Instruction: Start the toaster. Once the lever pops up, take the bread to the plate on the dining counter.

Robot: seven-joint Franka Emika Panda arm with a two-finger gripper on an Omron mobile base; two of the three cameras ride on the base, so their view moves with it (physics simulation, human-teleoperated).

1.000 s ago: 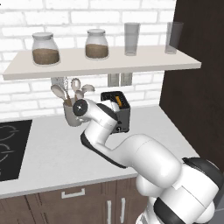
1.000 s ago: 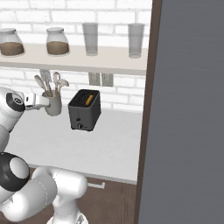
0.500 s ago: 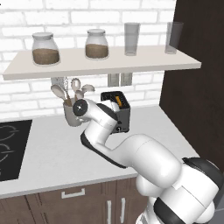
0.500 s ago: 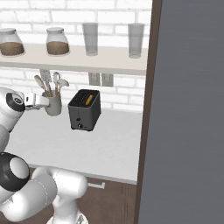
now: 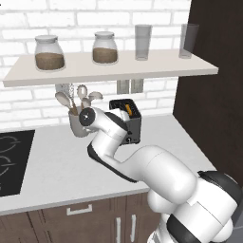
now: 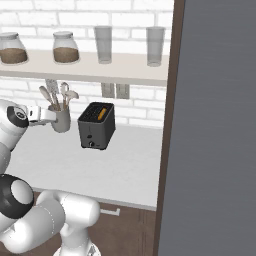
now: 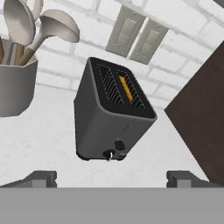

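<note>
Two slots on the toaster (image 7: 114,117), bread (image 7: 125,88) in one in hand view, pincer (image 7: 112,178) released, fingertips wide apart.

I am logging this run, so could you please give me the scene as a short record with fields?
toaster: upright on the white worktop, front facing the hand camera
bread: down in one slot, orange edge showing
lever: low on the toaster's front, untouched
gripper: open, short of the toaster, holding nothing
utensil cup: beside the toaster, apart from it
shelf: two jars, two glasses
</note>
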